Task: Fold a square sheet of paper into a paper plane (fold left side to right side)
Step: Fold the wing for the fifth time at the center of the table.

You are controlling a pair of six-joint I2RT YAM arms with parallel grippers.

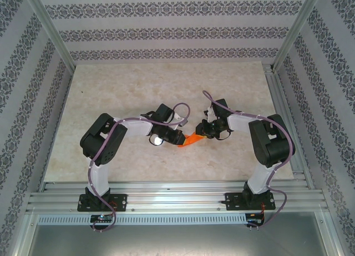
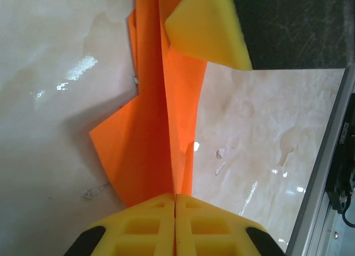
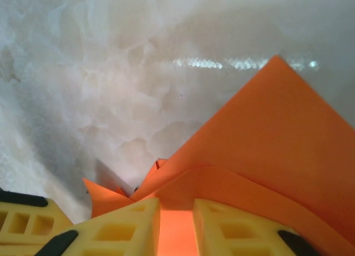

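The square sheet of paper (image 1: 192, 138) is bright orange and folded into layers with a sharp centre crease. It hangs between my two grippers over the middle of the table. My left gripper (image 2: 175, 196) is shut on the crease of the orange paper (image 2: 150, 134), its yellow jaws pressed together. My right gripper (image 3: 176, 203) stands open with a narrow gap; the orange paper (image 3: 266, 134) bulges over its fingertips and shows through the gap. In the left wrist view one yellow finger of the right gripper (image 2: 208, 26) lies against the far end of the paper. From above, the left gripper (image 1: 178, 138) and right gripper (image 1: 204, 133) face each other.
The pale marble-patterned table (image 1: 127, 90) spreads around the paper. An aluminium rail (image 2: 327, 173) runs along the near edge, with the frame rails (image 1: 177, 198) and arm bases in front of it. Patterned walls enclose the sides and back. A few white specks (image 2: 220, 153) lie on the table.
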